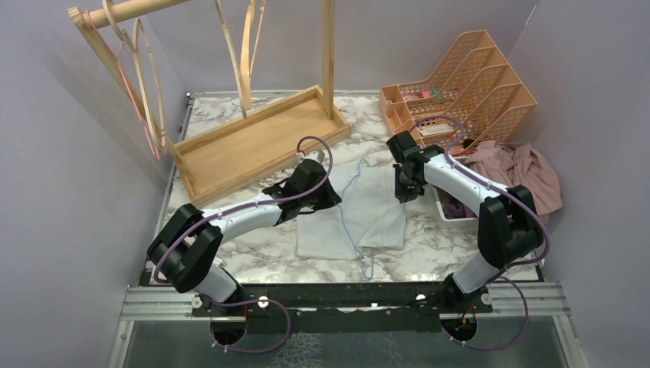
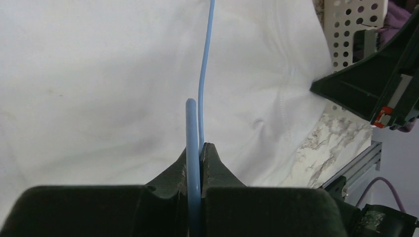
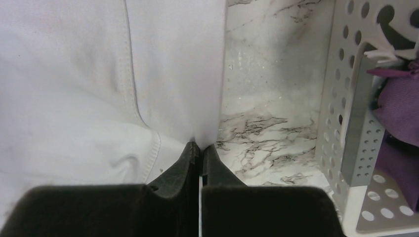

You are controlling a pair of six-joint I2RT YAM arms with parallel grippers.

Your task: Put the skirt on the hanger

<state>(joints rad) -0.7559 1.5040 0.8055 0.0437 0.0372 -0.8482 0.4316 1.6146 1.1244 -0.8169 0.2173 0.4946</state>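
Skirt, white, lies flat at centre of the marble tabletop, w/ the thin blue wire hanger across its top, running roughly 12 to 6 o'clock and poking past the hem at 6.

L end effector sits over the skirt, in from its 9 o'clock edge. Wrist view: L end effector fingers together, clamped on the hanger wire; a second blue strand stands just beside the tips, skirt underneath.

R end effector is at the skirt's 2 o'clock corner. Wrist view: R end effector tips pinched on the skirt edge, fabric pulled up into a fold btwn them; bare tabletop just to the 3 o'clock side.

Grey perforated bin near the R end effector at 3 o'clock, purple cloth inside. Pink cloth heaped at 3 o'clock of the tabletop. Orange organiser at 1 o'clock. Wooden rack at 11 o'clock, its base tray touching the tabletop, close to the skirt.
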